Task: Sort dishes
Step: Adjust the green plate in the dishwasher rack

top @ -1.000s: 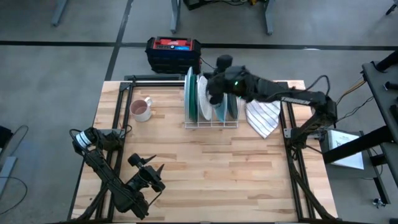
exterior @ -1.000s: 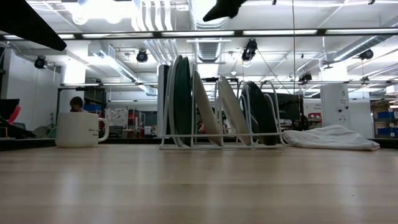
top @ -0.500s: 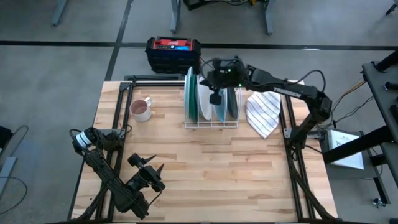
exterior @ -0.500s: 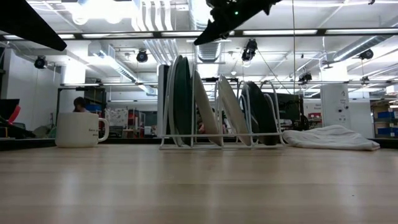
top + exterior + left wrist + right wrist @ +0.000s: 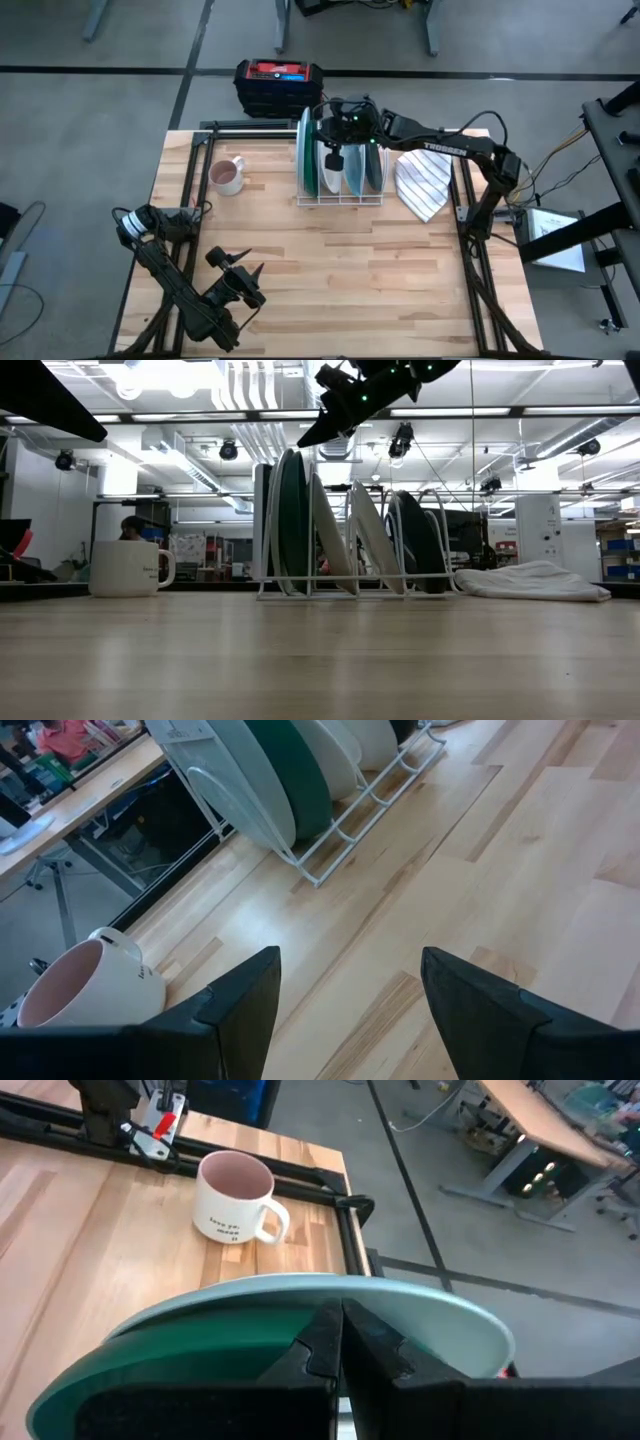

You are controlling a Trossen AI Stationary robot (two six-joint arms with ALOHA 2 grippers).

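The dishes stand on edge in a white wire rack (image 5: 340, 198) at the table's far middle: a large pale teal plate (image 5: 303, 150) at the left, then a green one (image 5: 312, 165), white and light blue ones, and a dark grey one (image 5: 373, 170). My right gripper (image 5: 334, 160) is shut and slants down just above the top rims of the pale teal plate (image 5: 420, 1305) and the green plate (image 5: 180, 1370). The low view shows a small gap between that gripper (image 5: 305, 440) and the rims. My left gripper (image 5: 250, 275) waits open near the front left, with nothing between its fingers (image 5: 240, 1010).
A pinkish mug (image 5: 227, 176) stands left of the rack. A white striped cloth (image 5: 422, 185) lies right of it. A black and red box (image 5: 279, 85) sits beyond the far edge. Bare wood stretches between the rack and the near edge.
My right gripper has swung toward the table's left and come down, from over the middle dishes to just above the leftmost plates' top rims, rolling about its own axis on the way. The dishes have not moved.
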